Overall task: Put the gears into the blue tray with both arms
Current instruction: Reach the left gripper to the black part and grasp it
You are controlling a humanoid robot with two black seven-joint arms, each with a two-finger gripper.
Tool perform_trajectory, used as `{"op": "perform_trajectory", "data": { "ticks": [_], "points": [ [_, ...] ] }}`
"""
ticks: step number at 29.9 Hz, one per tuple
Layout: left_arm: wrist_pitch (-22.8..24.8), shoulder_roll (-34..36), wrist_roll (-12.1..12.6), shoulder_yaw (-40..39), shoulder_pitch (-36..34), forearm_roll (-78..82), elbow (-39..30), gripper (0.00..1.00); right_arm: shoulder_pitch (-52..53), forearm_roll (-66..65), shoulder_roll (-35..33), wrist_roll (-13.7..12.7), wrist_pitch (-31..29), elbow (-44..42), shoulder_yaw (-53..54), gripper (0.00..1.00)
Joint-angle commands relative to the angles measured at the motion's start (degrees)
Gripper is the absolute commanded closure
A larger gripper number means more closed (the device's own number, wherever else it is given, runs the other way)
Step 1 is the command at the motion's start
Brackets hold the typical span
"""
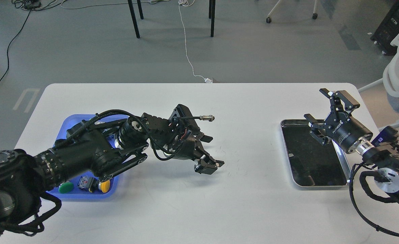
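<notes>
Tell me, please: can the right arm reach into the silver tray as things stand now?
Probably yes. The right gripper hangs open above the silver tray, and nothing stands between them. The tray's dark lining looks bare, so the way down seems free.

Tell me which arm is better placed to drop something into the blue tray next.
Left, probably. The left gripper hangs open just right of the blue tray, its arm crossing over it. The right gripper is open above the silver tray, across the table.

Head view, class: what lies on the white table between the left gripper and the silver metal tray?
Nothing: that stretch of white table between left gripper and silver metal tray is bare.
</notes>
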State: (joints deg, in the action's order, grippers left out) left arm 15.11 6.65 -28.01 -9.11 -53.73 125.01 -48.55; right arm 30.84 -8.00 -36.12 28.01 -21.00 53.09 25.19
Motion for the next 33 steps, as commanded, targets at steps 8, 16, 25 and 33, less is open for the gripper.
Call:
{"op": "perform_trajectory", "data": {
  "ticks": [8, 16, 25, 33],
  "points": [
    [-0.17, -0.32, 0.01, 1.20, 0.47, -0.01, 2.67, 0.30, -0.08, 0.00, 0.08, -0.01, 0.00, -0.01, 0.03, 0.03],
    [-0.17, -1.11, 0.01, 1.20, 0.82, -0.01, 2.76, 0.31, -0.08, 0.00, 0.08, -0.01, 0.00, -0.01, -0.06, 0.03],
    [-0.08, -0.85, 0.01, 1.20, 1.70, -0.01, 3.81, 0.75, 0.00, 0.00, 0.00, -0.01, 0.00, 0.52, -0.14, 0.03],
    [-0.35, -0.85, 0.01, 1.38, 1.62, -0.01, 3.99, 0.88, 0.00, 0.00, 0.00, -0.01, 0.08, 0.61, -0.06, 0.03]
  ]
}}
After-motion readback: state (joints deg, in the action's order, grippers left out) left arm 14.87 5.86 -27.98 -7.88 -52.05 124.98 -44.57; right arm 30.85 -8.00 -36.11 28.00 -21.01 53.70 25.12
